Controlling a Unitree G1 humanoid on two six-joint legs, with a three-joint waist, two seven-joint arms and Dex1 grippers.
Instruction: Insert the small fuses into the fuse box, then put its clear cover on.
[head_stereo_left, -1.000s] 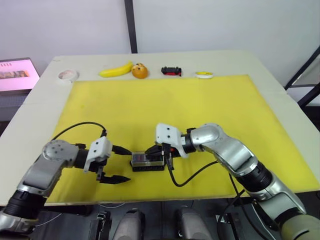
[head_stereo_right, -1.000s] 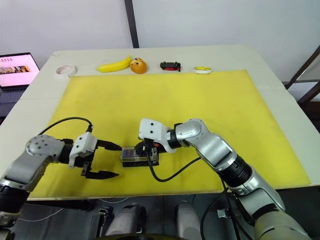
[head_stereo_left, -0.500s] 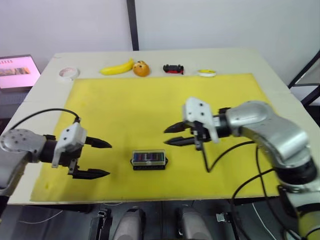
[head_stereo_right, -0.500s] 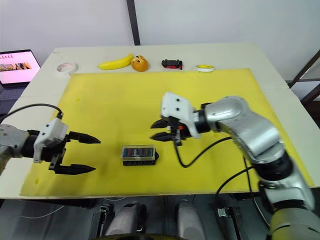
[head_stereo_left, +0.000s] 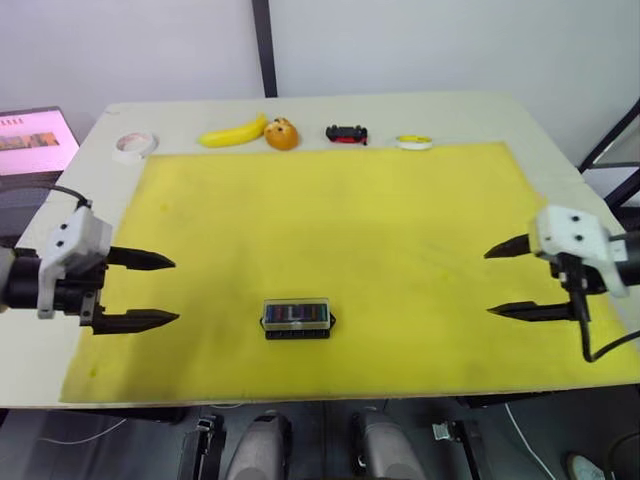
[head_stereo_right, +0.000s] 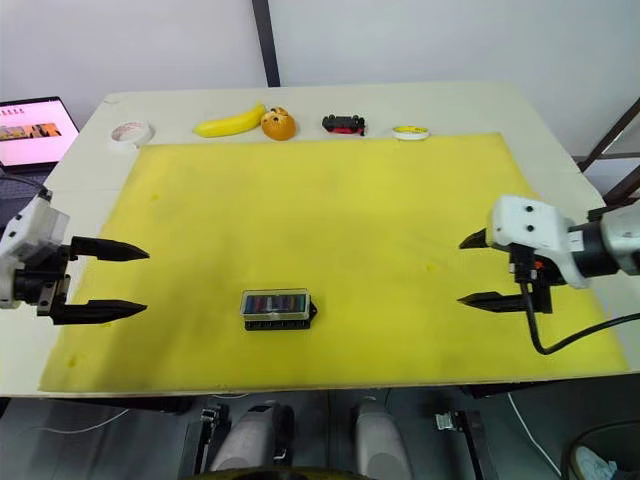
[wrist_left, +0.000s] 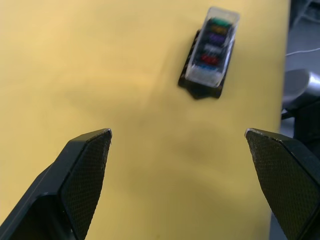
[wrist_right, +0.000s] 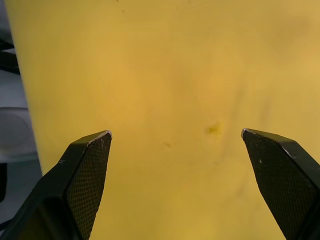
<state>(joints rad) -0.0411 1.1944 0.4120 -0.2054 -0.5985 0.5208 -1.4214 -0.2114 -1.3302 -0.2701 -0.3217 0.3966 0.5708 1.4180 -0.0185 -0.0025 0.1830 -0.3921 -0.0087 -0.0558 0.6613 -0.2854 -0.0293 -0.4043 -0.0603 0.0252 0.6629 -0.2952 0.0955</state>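
Note:
The black fuse box (head_stereo_left: 297, 319) lies on the yellow mat (head_stereo_left: 330, 220) near its front edge, centre-left. The clear cover (wrist_left: 212, 46) sits on top of it, and the small fuses (wrist_left: 212, 47) show through it as a row of green, purple, red and blue chips. My left gripper (head_stereo_left: 168, 291) hangs open over the mat's left edge, well left of the box. Far to the right, my right gripper (head_stereo_left: 494, 282) is open too, with nothing between its fingers. In the right wrist view bare mat lies between the fingertips (wrist_right: 97, 142).
Along the table's far edge lie a tape roll (head_stereo_left: 133, 147), a banana (head_stereo_left: 233, 134), an orange (head_stereo_left: 281, 136), a black-and-red toy car (head_stereo_left: 346, 134) and a small yellow-and-white disc (head_stereo_left: 412, 143). A laptop screen (head_stereo_left: 35, 145) stands off the table's left side.
My right gripper lifted off the fuse box, opened and pulled far out to the right. The left arm drew back to the left, still open. The covered box stayed in place.

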